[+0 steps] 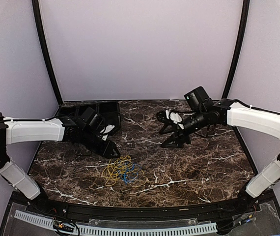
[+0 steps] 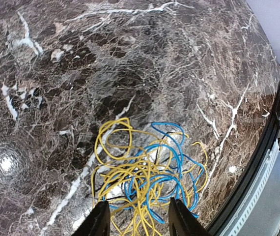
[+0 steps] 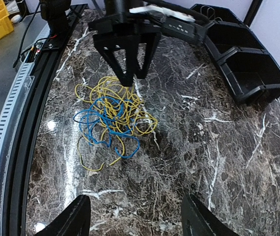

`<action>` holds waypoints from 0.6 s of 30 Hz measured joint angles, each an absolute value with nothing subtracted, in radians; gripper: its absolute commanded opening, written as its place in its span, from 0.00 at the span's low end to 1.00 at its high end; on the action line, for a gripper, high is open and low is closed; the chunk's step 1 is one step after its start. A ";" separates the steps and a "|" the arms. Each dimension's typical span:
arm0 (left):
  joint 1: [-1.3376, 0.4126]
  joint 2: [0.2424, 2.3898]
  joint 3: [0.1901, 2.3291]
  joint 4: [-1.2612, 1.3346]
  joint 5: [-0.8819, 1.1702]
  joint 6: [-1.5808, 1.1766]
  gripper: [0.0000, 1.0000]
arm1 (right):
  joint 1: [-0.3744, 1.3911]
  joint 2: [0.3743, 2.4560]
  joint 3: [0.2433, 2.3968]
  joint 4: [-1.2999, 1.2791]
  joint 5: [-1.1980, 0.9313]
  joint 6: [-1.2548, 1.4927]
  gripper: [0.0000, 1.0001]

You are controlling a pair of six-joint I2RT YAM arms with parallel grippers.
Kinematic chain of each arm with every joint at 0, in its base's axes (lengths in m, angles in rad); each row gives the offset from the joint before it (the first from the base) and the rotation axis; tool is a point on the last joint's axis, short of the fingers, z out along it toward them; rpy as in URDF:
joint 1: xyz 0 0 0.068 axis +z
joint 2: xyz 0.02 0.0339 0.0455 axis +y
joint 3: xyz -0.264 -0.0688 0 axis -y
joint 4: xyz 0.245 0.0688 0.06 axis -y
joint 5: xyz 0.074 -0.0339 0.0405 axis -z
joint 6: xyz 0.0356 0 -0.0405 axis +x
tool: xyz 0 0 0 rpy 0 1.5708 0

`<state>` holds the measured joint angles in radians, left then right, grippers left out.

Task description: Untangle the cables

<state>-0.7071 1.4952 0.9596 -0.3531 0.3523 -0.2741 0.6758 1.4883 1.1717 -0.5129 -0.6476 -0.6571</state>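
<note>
The yellow cable [image 3: 111, 91] and blue cable [image 3: 97, 118] lie in one knotted heap on the surface [image 1: 204, 167], near its front edge. Nothing is separated, so I judge the whole task is left. The left pincer [image 2: 139, 202] hangs just over the heap, half open, gripping nothing. The right pincer [image 3: 136, 196] is wide and empty, well apart. Black bins [image 3: 248, 59] stand far left, blocking nothing.

Cables [image 1: 123, 170] on table [image 1: 204, 169], front centre; left tool [image 1: 113, 150] just behind; bins [image 1: 103, 110] back left.
</note>
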 measured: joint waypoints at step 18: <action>-0.706 1.569 0.965 -0.346 0.358 -0.262 0.00 | 0.709 1.558 1.205 -0.468 -0.599 -0.572 0.73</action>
